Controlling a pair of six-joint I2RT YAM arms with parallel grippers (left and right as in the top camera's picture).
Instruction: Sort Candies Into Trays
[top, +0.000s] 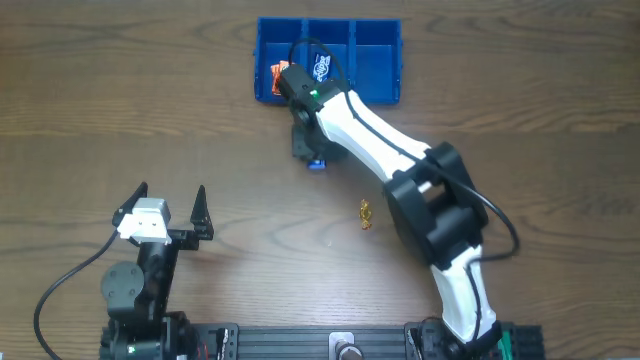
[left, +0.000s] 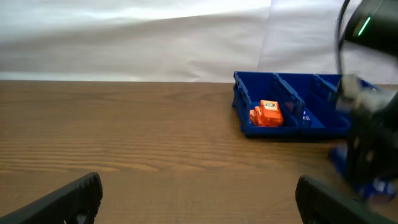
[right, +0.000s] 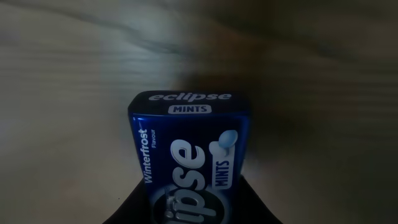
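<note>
Blue mint tin (right: 189, 155) sits clamped in the right end effector (top: 306, 142), long axis running across its fingers, above the table (right: 62, 93) just short of the blue tray (top: 378, 65). The left end effector (top: 170, 196) gapes open, well apart.

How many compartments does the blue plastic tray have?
3, side by side: left compartment holds orange wrapped candy; middle compartment is partly behind the right arm; right compartment looks empty.

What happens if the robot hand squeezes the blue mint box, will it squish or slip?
Probably not squishy: the mint box has firm, straight edges, so it looks stiff. Its glossy skin might be slippery in the right hand. Flat sides mean it likely won't roll.
</note>
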